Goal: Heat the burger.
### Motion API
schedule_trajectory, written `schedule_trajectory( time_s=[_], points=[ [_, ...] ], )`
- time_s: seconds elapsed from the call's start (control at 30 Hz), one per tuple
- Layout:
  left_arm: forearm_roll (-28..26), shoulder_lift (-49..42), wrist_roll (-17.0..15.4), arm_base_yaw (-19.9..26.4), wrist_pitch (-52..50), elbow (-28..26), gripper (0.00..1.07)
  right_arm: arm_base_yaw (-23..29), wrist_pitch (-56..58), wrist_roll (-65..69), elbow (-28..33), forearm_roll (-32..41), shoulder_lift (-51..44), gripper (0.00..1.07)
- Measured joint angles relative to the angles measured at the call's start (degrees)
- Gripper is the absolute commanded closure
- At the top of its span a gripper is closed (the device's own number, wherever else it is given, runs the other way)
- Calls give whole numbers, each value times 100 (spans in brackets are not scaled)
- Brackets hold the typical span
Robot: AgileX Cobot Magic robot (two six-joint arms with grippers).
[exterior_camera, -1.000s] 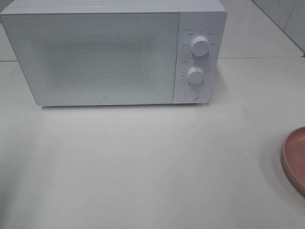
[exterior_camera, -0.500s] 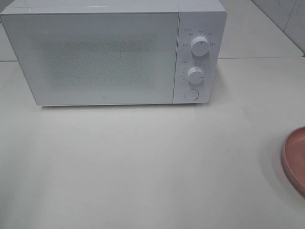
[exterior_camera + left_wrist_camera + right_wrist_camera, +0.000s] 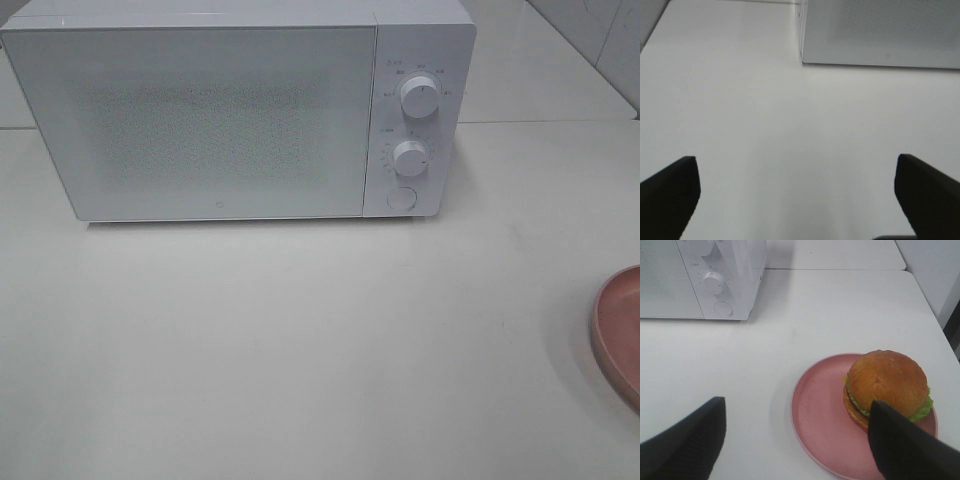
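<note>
Looking down from the high camera, we see a white microwave (image 3: pixel 240 110) standing at the back of the pale worktop (image 3: pixel 300 350), its door shut, with two round dials (image 3: pixel 418 97) one above the other and a round button (image 3: pixel 400 198) below them on its right-hand panel. At the right edge of that view only a curved slice of the pink plate (image 3: pixel 618 335) shows; neither arm appears there.

From the right wrist camera we find the burger (image 3: pixel 886 385) sitting on the pink plate (image 3: pixel 820 425), off-centre and close to one rim, its glossy brown bun on top and green lettuce frilling out beneath. The plate rests on the worktop well apart from the microwave (image 3: pixel 700 277). Our right hand (image 3: pixel 795 440) hangs above the plate with its dark fingers (image 3: pixel 687 442) spread wide, pinching nothing; one finger overlaps the burger's edge in the picture, though we cannot tell whether it touches.

Through the left wrist camera, our left hand (image 3: pixel 797 195) is likewise spread wide over bare worktop, holding nothing, with the microwave's lower corner (image 3: pixel 880 32) ahead of it.
</note>
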Motion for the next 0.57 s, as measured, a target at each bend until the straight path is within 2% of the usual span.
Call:
schedule_trajectory(
  time_s=[0.1, 0.57],
  points=[
    [-11, -304, 0, 80, 0, 0, 9, 0, 0, 0, 0, 0, 0, 31],
    [-69, -350, 0, 86, 0, 0, 9, 0, 0, 6, 0, 0, 0, 31]
  ],
)
